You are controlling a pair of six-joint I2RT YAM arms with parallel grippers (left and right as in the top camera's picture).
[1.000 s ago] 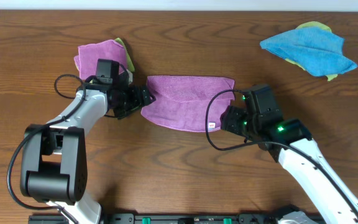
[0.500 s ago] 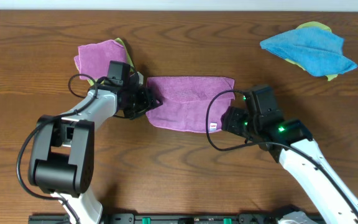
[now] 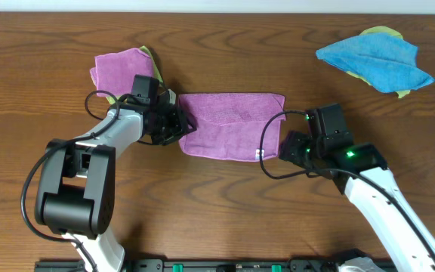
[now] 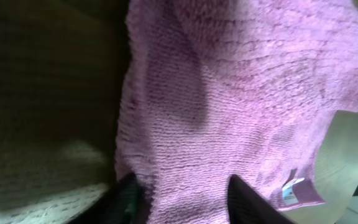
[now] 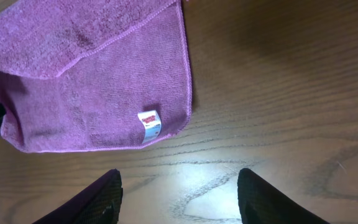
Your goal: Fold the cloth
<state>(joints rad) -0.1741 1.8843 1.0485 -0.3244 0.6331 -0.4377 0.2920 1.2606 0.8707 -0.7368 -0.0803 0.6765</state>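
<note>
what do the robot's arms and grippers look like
White curved links, black joints. The left arm has a bulky black base block; the right arm shows green lights. Thin black cables loop to the left gripper and right gripper, both black with two fingers.

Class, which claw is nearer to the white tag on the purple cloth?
Right. The right claw sits just beside the tag, off the corner of the cloth; the left claw is at its opposite end.
</note>
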